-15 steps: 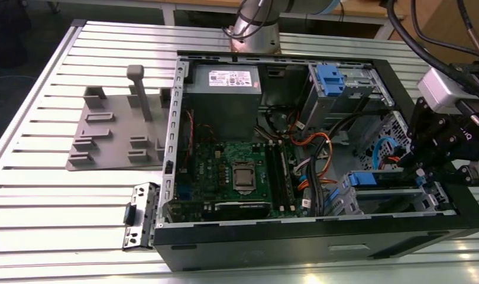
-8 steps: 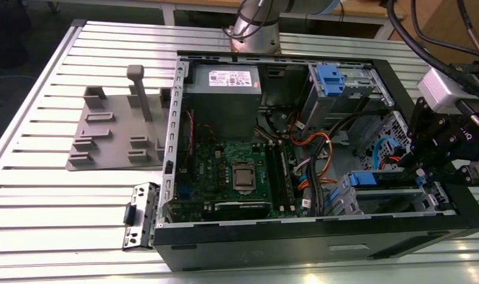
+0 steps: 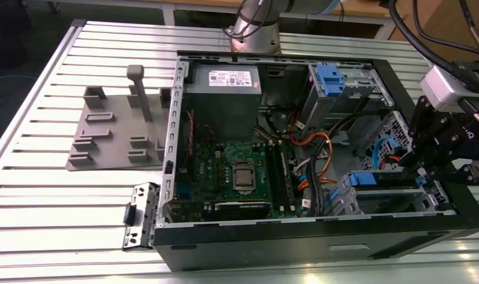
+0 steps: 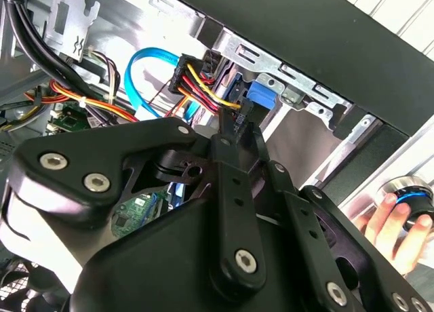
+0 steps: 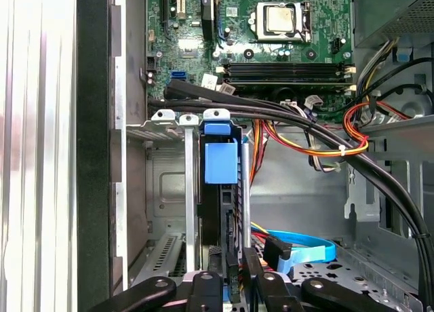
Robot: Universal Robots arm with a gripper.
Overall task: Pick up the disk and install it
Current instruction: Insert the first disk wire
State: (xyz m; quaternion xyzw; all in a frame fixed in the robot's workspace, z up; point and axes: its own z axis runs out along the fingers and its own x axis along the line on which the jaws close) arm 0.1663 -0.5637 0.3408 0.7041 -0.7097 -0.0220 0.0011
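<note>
Gripper [image 3: 419, 171] is hanging over the disk [image 5: 221, 163] in its bay at the computer case [image 3: 303, 239] corner; we are judging seating underway, fingers partly open.

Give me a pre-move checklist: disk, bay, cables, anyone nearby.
1. Disk in bay: the disk stands on edge between the rails of the metal cage. Ok.
2. Disk fully seated: cannot tell.
3. Gripper alignment: the gripper is in line with the disk's slot in both wrist views. Ok.
4. Grip on the disk: cannot tell.
5. Cables: the black cables cross close past the blue end of the disk. Not ok.
6. People: a hand rests on a knob outside the case wall. Ok.
</note>
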